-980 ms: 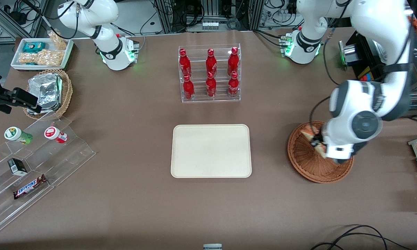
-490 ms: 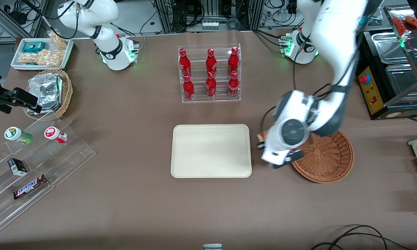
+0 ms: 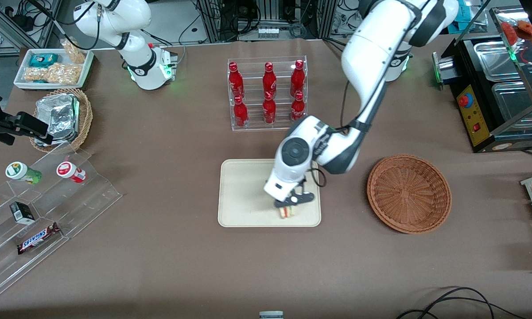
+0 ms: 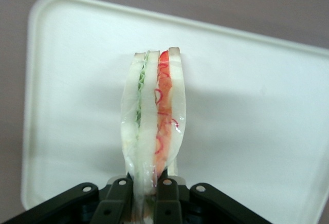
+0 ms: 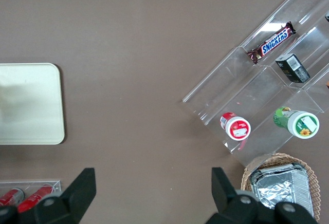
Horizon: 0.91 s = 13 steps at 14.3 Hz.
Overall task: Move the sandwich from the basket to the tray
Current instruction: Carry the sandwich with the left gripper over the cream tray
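My left gripper (image 3: 289, 206) is shut on the sandwich (image 3: 286, 212), a small wedge of white bread with green and orange-red layers. It holds the sandwich over the cream tray (image 3: 243, 190), at the part nearest the front camera and nearest the basket. The wrist view shows the sandwich (image 4: 153, 116) pinched between the black fingers (image 4: 117, 203) above the tray (image 4: 247, 106); I cannot tell whether it touches the tray. The reddish-brown wicker basket (image 3: 408, 192) stands empty beside the tray, toward the working arm's end.
A clear rack of red bottles (image 3: 268, 93) stands farther from the front camera than the tray. Toward the parked arm's end are a clear stepped shelf with snacks (image 3: 44, 208), a tan basket of foil packets (image 3: 64, 117) and a white snack tray (image 3: 53, 68).
The gripper has carried the sandwich out of the basket, across the table and over the tray, then lowered toward it. The basket now stands empty.
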Each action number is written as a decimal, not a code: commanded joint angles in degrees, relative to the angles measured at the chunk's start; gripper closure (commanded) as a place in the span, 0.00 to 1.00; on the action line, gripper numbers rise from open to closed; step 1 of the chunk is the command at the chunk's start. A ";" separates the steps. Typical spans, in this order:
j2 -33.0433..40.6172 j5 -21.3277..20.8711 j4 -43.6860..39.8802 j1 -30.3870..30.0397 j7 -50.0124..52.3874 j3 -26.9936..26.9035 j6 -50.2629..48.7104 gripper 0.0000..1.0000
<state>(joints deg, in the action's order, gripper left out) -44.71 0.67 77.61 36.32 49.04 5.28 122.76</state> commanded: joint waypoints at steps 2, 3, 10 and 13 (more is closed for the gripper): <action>-1.34 -0.32 -1.84 3.14 0.10 -0.89 2.56 1.00; -1.52 -0.41 -1.84 3.32 0.01 -0.89 2.66 1.00; -1.96 -4.45 -0.09 4.20 -0.52 -0.80 8.46 0.56; -0.99 -5.59 -0.17 3.94 -3.94 -0.89 8.02 0.00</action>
<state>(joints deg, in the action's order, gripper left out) -46.74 -3.71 77.57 39.92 46.83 5.01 130.79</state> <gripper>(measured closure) 0.617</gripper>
